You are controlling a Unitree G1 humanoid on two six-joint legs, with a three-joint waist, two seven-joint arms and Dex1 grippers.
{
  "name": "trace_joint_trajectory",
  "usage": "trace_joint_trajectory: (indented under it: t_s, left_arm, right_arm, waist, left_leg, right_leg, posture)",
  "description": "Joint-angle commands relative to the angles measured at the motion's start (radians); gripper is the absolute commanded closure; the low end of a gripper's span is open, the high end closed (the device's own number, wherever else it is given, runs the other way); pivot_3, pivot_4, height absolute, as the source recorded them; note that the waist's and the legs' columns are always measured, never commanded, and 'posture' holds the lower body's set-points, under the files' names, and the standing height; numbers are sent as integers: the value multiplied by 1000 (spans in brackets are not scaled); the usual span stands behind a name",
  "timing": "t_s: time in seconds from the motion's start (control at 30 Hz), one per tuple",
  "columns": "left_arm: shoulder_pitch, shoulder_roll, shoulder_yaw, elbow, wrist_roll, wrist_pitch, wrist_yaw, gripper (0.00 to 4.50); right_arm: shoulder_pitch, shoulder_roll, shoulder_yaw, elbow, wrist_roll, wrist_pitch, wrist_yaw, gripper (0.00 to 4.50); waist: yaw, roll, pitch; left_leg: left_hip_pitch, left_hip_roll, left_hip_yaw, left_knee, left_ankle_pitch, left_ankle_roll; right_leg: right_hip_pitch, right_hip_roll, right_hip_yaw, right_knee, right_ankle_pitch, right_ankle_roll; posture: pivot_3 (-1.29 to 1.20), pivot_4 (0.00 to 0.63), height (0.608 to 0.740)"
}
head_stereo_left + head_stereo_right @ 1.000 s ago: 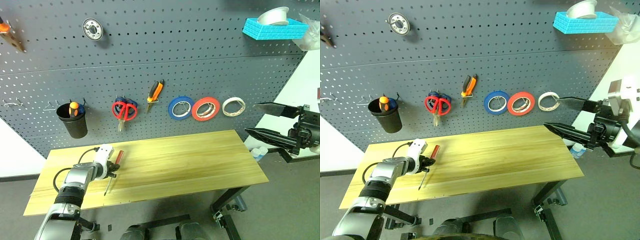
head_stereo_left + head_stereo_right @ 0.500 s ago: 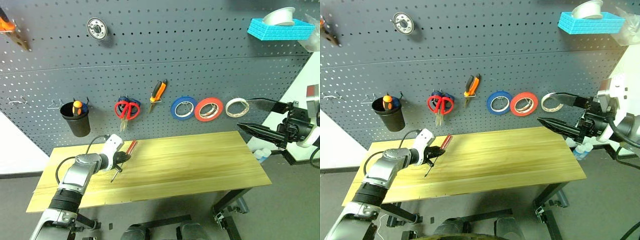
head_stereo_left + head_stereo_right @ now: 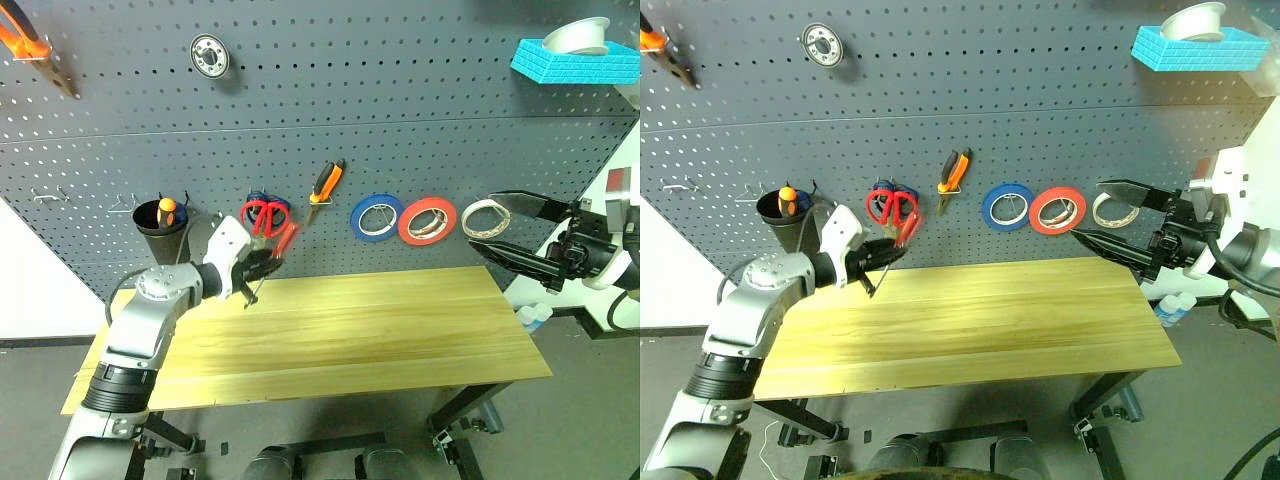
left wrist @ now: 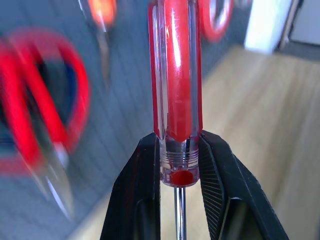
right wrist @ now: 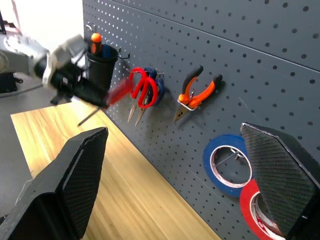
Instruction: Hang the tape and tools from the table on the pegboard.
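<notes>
Left of centre: left gripper (image 3: 262, 268) clamps screwdriver (image 4: 176, 90) near pegboard (image 3: 400, 120)
Right edge: right gripper (image 3: 505, 228) spread wide, empty
Table (image 3: 350, 330): bare

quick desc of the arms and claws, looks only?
Left arm: silver-grey metal segments, ribbed black joint band, white wrist block, a black cable looping beside it. Left claw: two black fingers with ridged inner pads. Right claw: long black tapered fingers with a fine textured grid surface, on a black and white wrist.

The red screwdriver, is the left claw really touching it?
Touching. In the left wrist view, the left claw has both black fingers pressed against the sides of the red screwdriver, right where the handle meets the metal shaft.
</notes>
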Motion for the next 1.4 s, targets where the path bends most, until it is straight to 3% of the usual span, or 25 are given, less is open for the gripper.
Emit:
trace_joint_trajectory:
  t_s: [0.03,0.33,0.67,0.87,1.4]
  left_arm:
    - [-50,22,77,-61,-20,-93,25,3809]
    - [-105,36,212,-32,-34,-234,122,3809]
    - [-97,30,288,15,-47,-372,196,3809]
    - [-128,49,319,101,-43,-452,220,3809]
    - [-171,127,348,259,-21,-598,252,3809]
  right_arm:
    - [-31,3,-4,10,-6,-25,4,0]
    - [-106,-2,-5,50,22,-31,35,0]
    - [-277,4,-103,95,269,63,14,0]
    - [-292,5,-128,86,337,95,-13,0]
    - [-237,5,-108,73,297,86,-19,0]
  waist:
    - [-1,0,0]
    - [0,0,0]
    - [3,0,0]
    - [7,0,0]
    - [14,0,0]
  left_leg:
    - [0,0,0,0,0,0]
    - [1,0,0,0,0,0]
    - [2,0,0,0,0,0]
    - [2,0,0,0,0,0]
    - [2,0,1,0,0,0]
  right_leg:
    - [0,0,0,0,0,0]
    - [1,1,0,0,0,0]
    - [2,1,0,0,0,0]
    - [2,1,0,0,0,0]
    - [1,1,1,1,0,0]
  posture:
    - [-129,0,717]
    - [-113,0,717]
    - [-110,0,717]
    - [-114,0,717]
    - [-113,0,717]
